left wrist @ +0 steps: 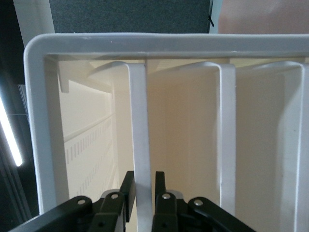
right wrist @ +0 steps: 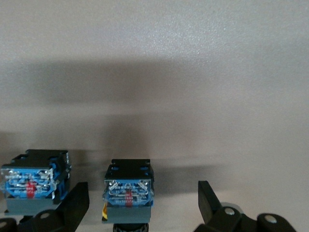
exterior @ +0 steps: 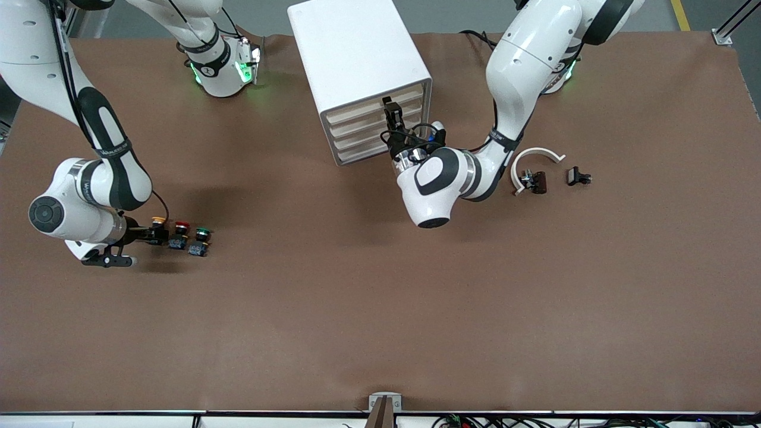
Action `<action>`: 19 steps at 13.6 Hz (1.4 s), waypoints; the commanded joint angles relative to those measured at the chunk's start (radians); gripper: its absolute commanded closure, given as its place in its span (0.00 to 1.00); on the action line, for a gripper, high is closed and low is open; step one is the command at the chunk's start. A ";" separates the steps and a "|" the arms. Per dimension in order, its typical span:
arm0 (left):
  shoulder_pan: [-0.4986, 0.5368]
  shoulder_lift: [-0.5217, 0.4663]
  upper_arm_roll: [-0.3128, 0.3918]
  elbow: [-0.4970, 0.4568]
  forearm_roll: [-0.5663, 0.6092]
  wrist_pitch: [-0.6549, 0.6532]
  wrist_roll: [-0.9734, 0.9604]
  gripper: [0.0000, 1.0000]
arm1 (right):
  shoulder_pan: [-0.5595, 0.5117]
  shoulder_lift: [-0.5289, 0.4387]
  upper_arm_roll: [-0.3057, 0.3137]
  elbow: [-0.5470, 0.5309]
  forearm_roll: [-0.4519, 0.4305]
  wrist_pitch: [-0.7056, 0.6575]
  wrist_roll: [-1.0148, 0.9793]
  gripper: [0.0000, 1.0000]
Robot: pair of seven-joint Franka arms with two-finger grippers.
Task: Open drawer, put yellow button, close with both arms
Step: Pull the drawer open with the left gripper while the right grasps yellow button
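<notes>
The white cabinet (exterior: 357,47) stands at the robots' edge of the table. Its top drawer (exterior: 359,110) looks closed. My left gripper (exterior: 390,112) is at that drawer's front; in the left wrist view its fingers (left wrist: 126,186) stand either side of the drawer's white front lip (left wrist: 137,125), not yet shut on it. The yellow button (exterior: 158,222) stands at the right arm's end of the table, first in a row of three. My right gripper (exterior: 156,233) is open around it. In the right wrist view the button's blue body (right wrist: 128,191) sits between the spread fingers (right wrist: 77,205).
A red-capped button (exterior: 182,226) and a green-capped button (exterior: 203,231) stand beside the yellow one; the red one's body shows in the right wrist view (right wrist: 34,186). A white curved piece (exterior: 535,156) and two black clips (exterior: 533,181) (exterior: 578,176) lie toward the left arm's end.
</notes>
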 commanded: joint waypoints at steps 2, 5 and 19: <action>0.004 0.016 0.013 0.025 -0.025 -0.018 -0.019 1.00 | -0.023 0.008 0.019 0.005 -0.021 -0.001 -0.007 0.11; 0.036 0.019 0.017 0.033 -0.031 -0.005 -0.009 1.00 | -0.023 0.015 0.019 0.006 -0.021 0.000 -0.007 0.29; 0.217 0.022 0.019 0.111 -0.042 0.098 -0.006 0.76 | -0.004 -0.018 0.026 0.031 -0.021 -0.108 -0.033 0.73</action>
